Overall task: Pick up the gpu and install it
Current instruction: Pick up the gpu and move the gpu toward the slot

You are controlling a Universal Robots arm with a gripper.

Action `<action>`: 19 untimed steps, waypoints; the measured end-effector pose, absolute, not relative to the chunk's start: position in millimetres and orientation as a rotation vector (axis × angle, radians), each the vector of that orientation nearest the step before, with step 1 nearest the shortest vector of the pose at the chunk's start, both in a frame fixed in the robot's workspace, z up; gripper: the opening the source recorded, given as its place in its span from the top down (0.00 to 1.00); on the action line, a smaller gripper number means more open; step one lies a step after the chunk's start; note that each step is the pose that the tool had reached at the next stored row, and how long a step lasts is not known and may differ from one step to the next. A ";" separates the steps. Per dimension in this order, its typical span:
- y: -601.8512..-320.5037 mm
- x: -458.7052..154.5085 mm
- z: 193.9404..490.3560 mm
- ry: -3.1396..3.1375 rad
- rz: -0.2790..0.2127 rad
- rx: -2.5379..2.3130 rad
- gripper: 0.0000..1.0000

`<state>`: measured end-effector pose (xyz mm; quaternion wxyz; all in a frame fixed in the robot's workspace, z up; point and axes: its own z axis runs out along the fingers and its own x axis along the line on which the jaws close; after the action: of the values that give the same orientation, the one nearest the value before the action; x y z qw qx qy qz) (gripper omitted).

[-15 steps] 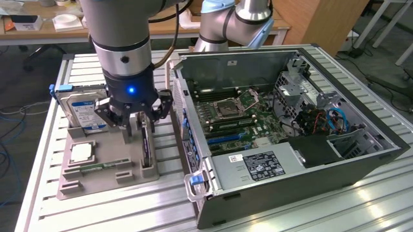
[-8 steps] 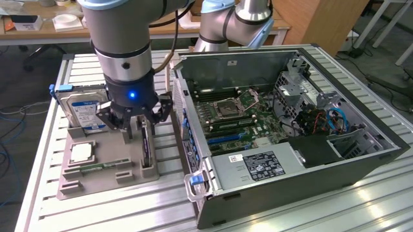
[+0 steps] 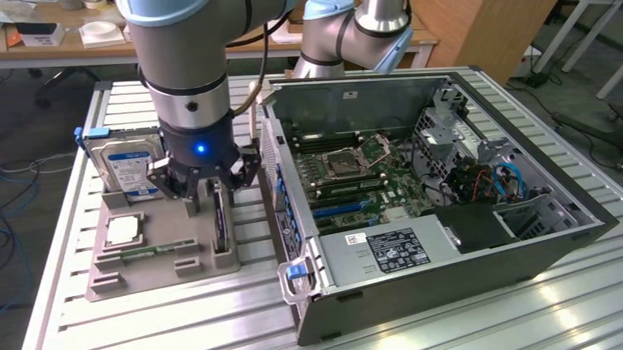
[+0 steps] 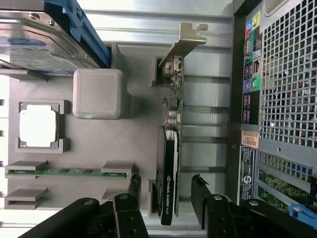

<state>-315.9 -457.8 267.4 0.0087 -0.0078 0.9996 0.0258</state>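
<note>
The pick-up step was judged to be in hand, with nothing yet lifted or installed. The gpu [image 4: 169,163] was seen standing on edge in a slot of the grey holder [image 4: 99,144], its silver bracket [image 4: 190,37] at the end away from the claw [image 4: 166,178]. In the exterior view the holder was placed at nine o'clock of the open case [image 3: 545,240] on the surface [image 3: 545,306], and the gpu was set along the holder's three o'clock side, just beside the case wall. The claw was held apart, one finger on either side of the card's black cooler end, with a gap visible on each side, so no grip had been made. The drive [image 3: 127,164] was seen at ten o'clock of the claw, and the memory stick [image 4: 59,171] and the chip [image 4: 38,125] were left in their own recesses, well apart from the fingers.

A sound grasp was judged to call for the fingers to be brought onto the two flat faces squarely, with the card kept upright in its slot. Care was judged to be needed on the case side, where little room was left between finger and wall. The board [image 3: 360,175] inside the case was seen exposed, its slots uncovered
</note>
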 end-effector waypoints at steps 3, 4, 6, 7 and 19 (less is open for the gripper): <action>-456.9 -315.8 265.0 3.123 0.082 -0.025 0.47; -456.6 -315.9 264.2 3.123 0.083 -0.024 0.47; -455.9 -315.9 262.9 3.123 0.085 -0.024 0.47; -455.4 -315.9 262.2 3.123 0.086 -0.024 0.47; -447.2 -315.8 249.7 3.122 0.112 -0.024 0.47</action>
<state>-315.8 -447.2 249.7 0.0088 -0.0077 0.9993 0.0359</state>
